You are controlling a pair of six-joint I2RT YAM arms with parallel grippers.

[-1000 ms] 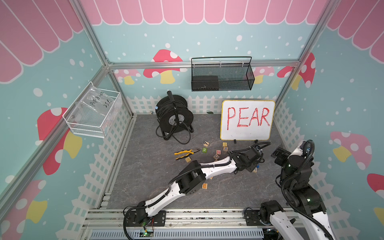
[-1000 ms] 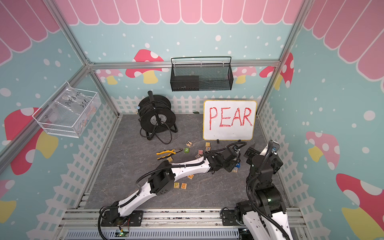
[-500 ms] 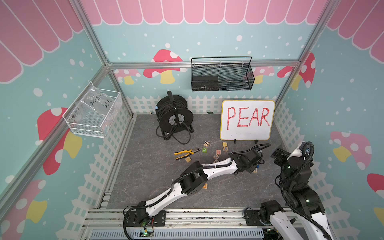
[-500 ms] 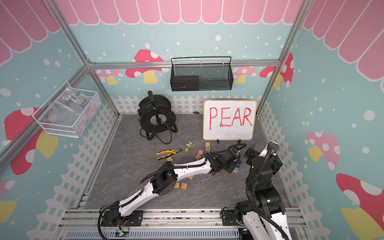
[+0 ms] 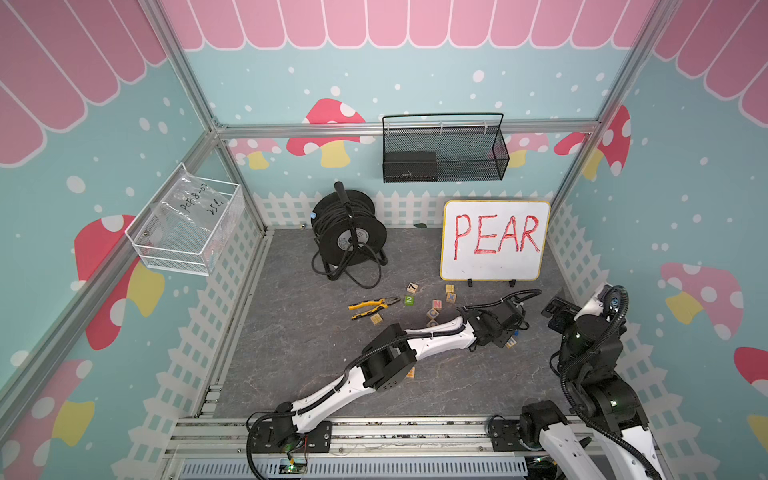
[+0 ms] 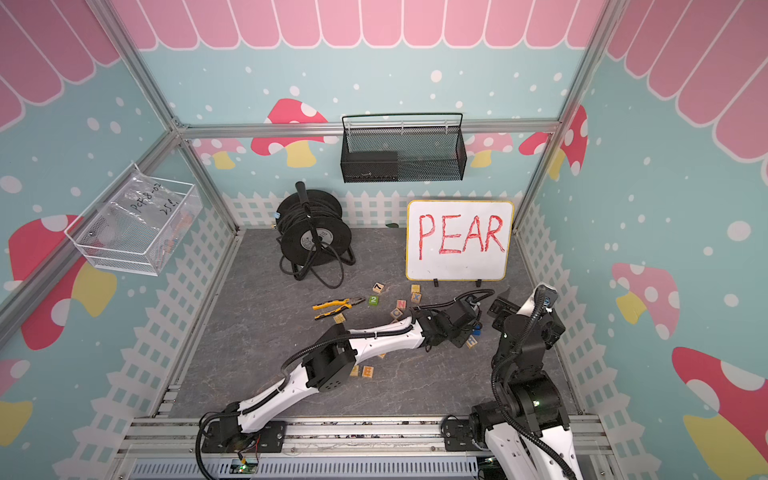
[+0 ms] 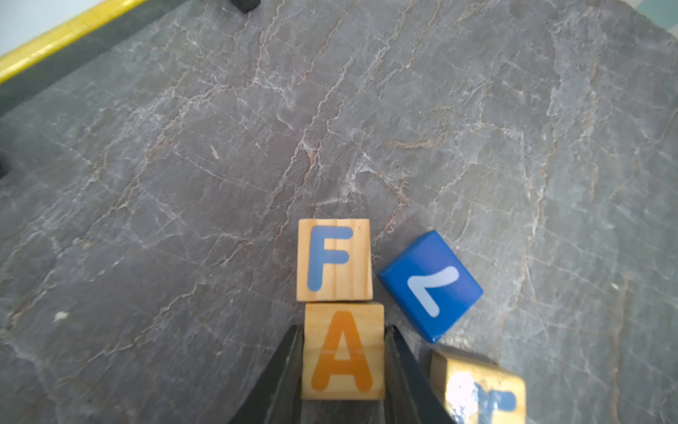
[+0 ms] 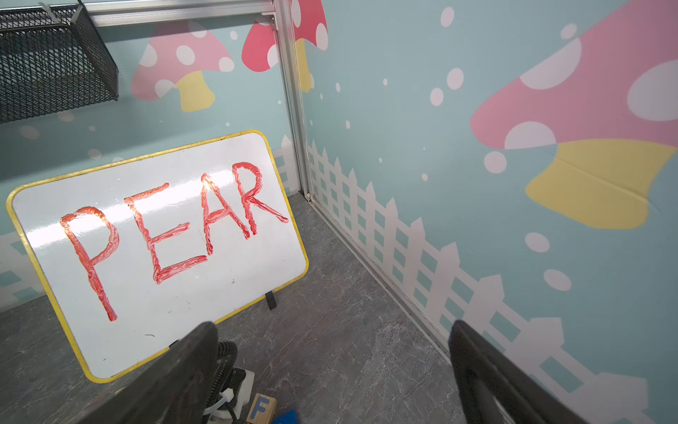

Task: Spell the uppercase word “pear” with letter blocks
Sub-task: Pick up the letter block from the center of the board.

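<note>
On the grey stone-look floor [image 7: 257, 147], near the yellow-framed whiteboard [image 5: 494, 241], both top views hide the grasp under the left wrist. The left wrist view shows it: left gripper [image 7: 343, 326] clamped on the pale-wood cube with an orange A [image 7: 343, 352]. The letter is upright, and the cube appears to butt against the wooden F cube [image 7: 334, 260], with the solid blue number cube [image 7: 431, 284] just beside. Right gripper [image 8: 332, 325] gapes wide, holding nothing.

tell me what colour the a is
Orange, on the A block; left wrist view shows it best.
</note>
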